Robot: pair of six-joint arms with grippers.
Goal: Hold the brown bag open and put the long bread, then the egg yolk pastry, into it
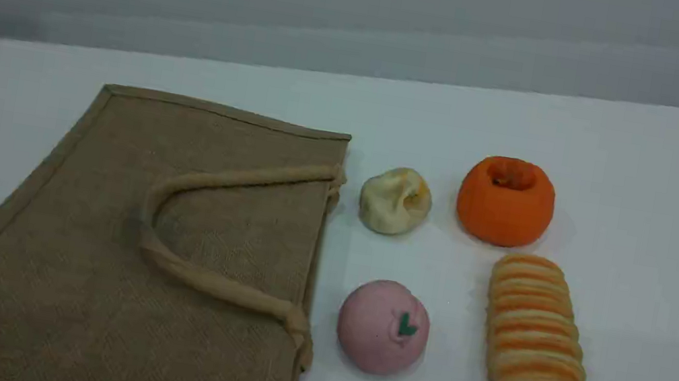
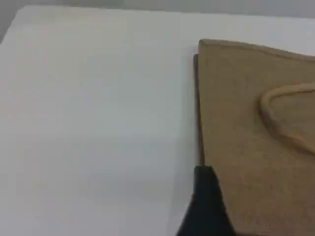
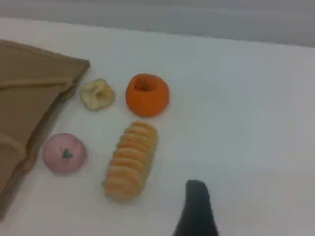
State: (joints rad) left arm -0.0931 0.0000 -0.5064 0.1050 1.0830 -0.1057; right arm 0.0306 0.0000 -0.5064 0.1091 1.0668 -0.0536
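Note:
The brown bag (image 1: 167,245) lies flat on the white table at the left, its mouth edge facing right and a beige handle (image 1: 211,180) resting on top. The egg yolk pastry (image 1: 394,200) sits just right of the bag's mouth. The long bread (image 1: 535,341) lies further right, running front to back. No arm shows in the scene view. The left gripper's fingertip (image 2: 204,179) hovers over the bag's (image 2: 256,137) left edge. The right gripper's fingertip (image 3: 196,194) hangs above bare table, right of the long bread (image 3: 130,160) and the egg yolk pastry (image 3: 97,94). Neither gripper holds anything.
A round orange ball with a dimpled top (image 1: 505,200) stands behind the long bread. A smooth pink ball with a green mark (image 1: 383,326) lies in front of the pastry, close to the bag's mouth. The table's (image 1: 674,271) far edge meets a grey wall.

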